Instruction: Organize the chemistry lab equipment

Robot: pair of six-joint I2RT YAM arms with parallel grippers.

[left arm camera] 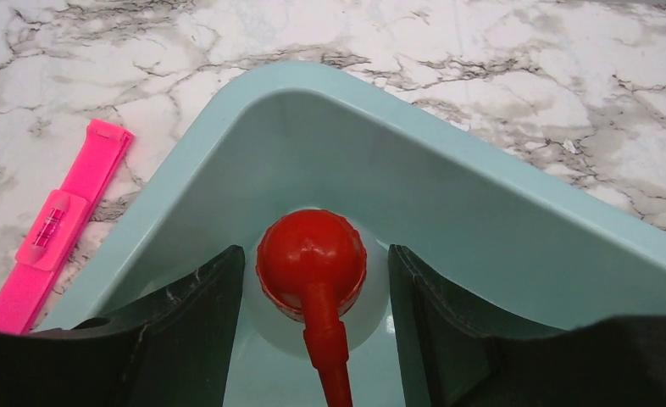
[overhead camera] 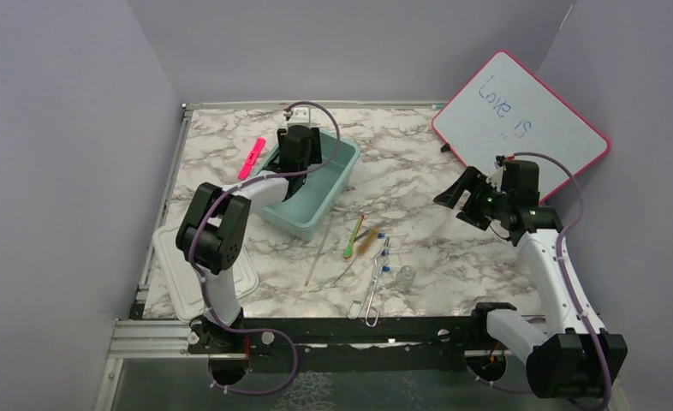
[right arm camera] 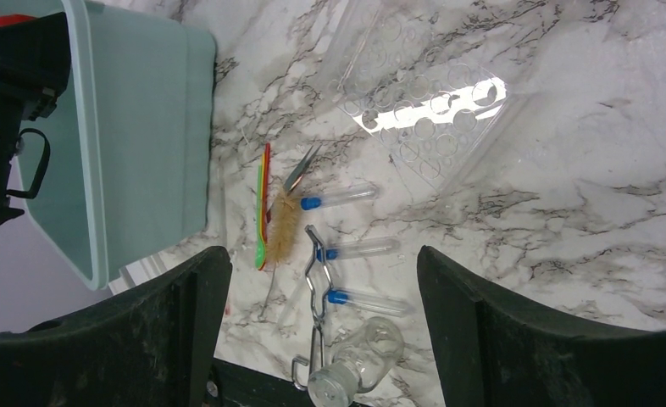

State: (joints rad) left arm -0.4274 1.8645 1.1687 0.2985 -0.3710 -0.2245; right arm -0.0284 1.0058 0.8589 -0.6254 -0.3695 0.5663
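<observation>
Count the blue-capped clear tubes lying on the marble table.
3 blue-capped clear tubes: one beside the tan-bristled wire brush, one beside the metal tongs, one by the small clear glass flask. The teal bin could hide more.

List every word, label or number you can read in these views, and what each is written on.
"Love is": handwritten on the pink-framed whiteboard, seen from the top view.
Small marks under that writing: too small to read.
Pink marker: no print that I can read.
Nothing else shows any lettering.
</observation>
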